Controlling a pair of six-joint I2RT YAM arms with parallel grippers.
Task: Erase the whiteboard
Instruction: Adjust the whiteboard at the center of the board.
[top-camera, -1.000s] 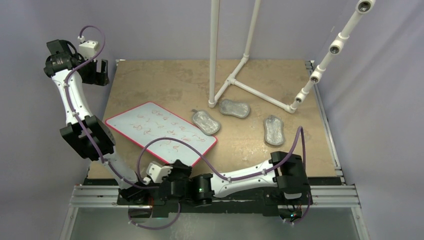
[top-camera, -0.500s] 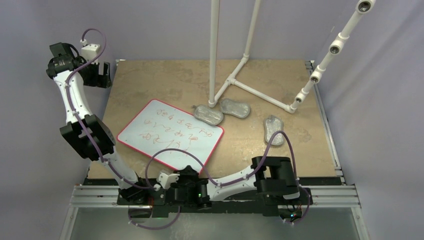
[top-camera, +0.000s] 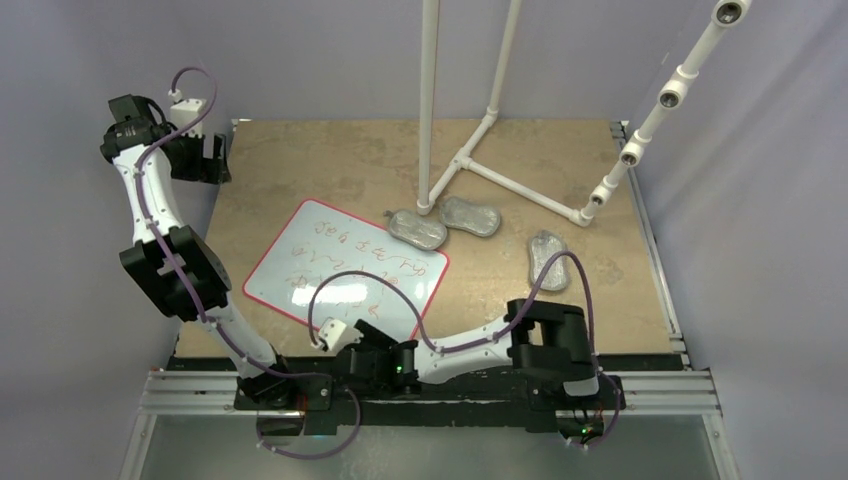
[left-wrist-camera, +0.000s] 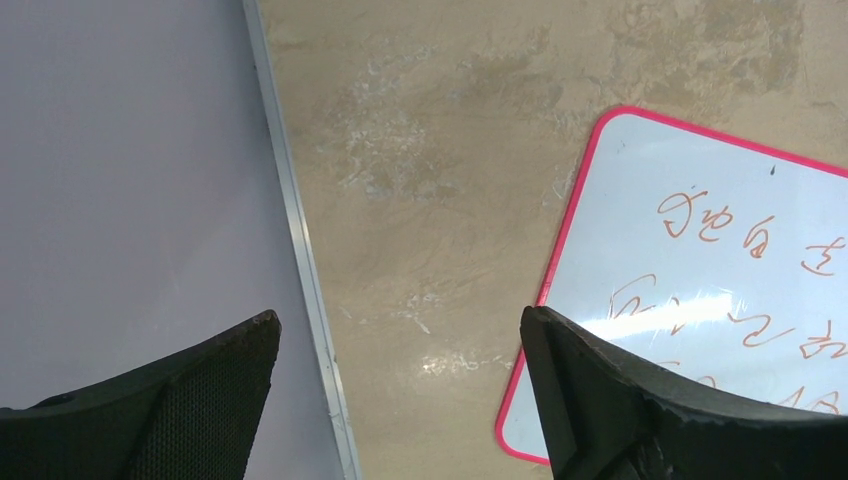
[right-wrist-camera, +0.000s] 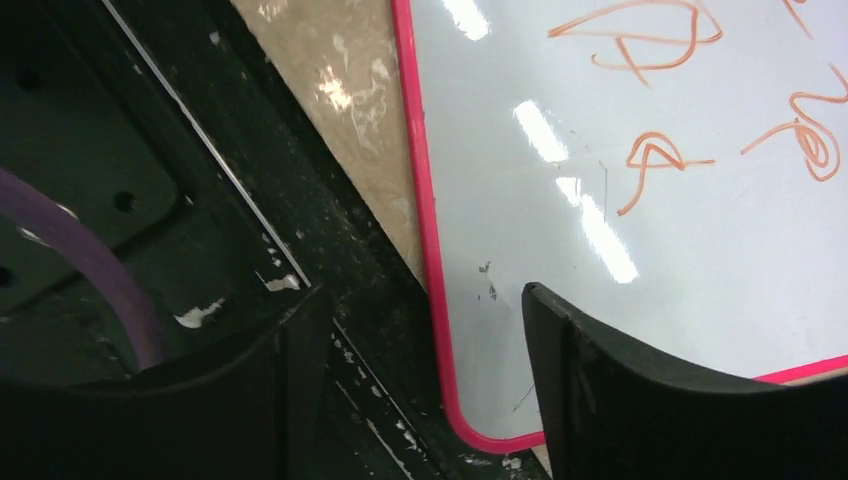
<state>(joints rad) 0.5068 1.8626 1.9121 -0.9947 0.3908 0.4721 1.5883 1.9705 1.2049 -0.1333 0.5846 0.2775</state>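
Left arm (top-camera: 148, 205), right arm (top-camera: 470, 352): white link shells, bulky black joint housings, purple cable (right-wrist-camera: 95, 275) along each. Left pincer (left-wrist-camera: 398, 330), right pincer (right-wrist-camera: 422, 300): black, wedge-shaped, textured fingers.

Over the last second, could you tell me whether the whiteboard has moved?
Yes. The whiteboard has shifted right, away from the table's left edge and toward the foot of the white pipe stand.

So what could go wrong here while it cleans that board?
The near corner of the whiteboard seems to poke past the table edge, so a nudge from the open right end effector might slide it off. The purple cable loops over the board and could snag or drag on it.
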